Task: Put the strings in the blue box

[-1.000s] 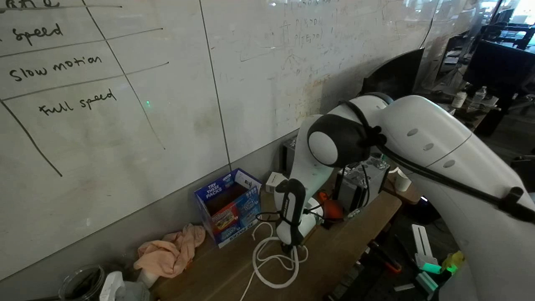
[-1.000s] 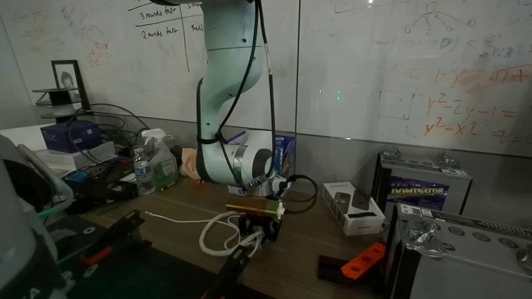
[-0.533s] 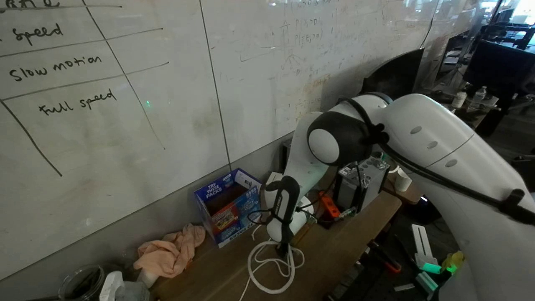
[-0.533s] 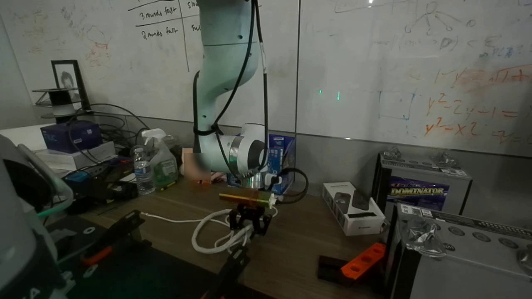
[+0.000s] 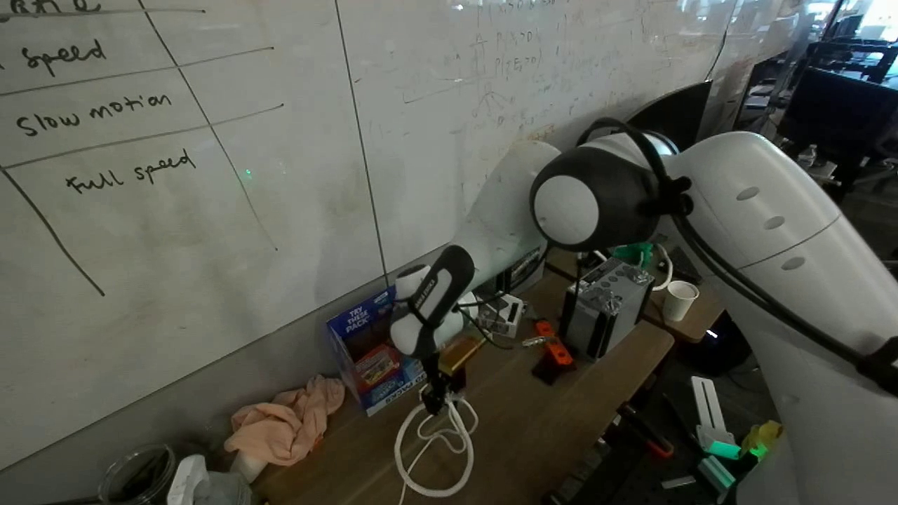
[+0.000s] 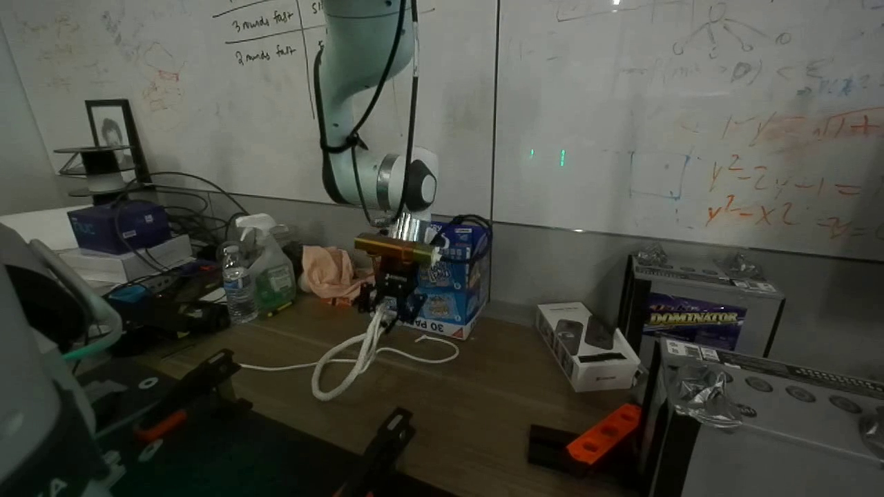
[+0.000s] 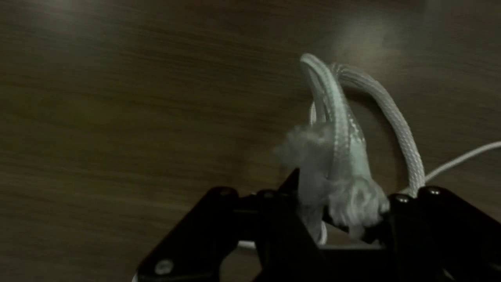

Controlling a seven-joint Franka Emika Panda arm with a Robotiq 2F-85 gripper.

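The tool [image 6: 388, 314], near the centre of the frame in an exterior view, pinches a bundle of the strings [image 6: 371, 342], which hang from it outside the box. Where an exterior view looks down on the box [image 5: 382, 379], below and left of centre, we find the tool just in front of the printed face; whether anything touches that face we cannot tell. We judge the step in hand to be the carry, the grasp being made and the deposit not yet done. The next move, in our reading, calls for raising the strings until the lowest loop clears the near wall, bringing them over the opening, then lowering and releasing; the trailing end may catch on the rim. The strings are limp and have no single fixed axis, so we take the pinched bundle as the long one. It runs down and slightly left from the centre of the frame into a thick loop, while a thin tail lies along the counter [image 6: 483, 386] toward the left and another thin length curves right. In the wrist view we see the bundle point to the upper edge, leaning slightly left, the thick loop bowed to its right.
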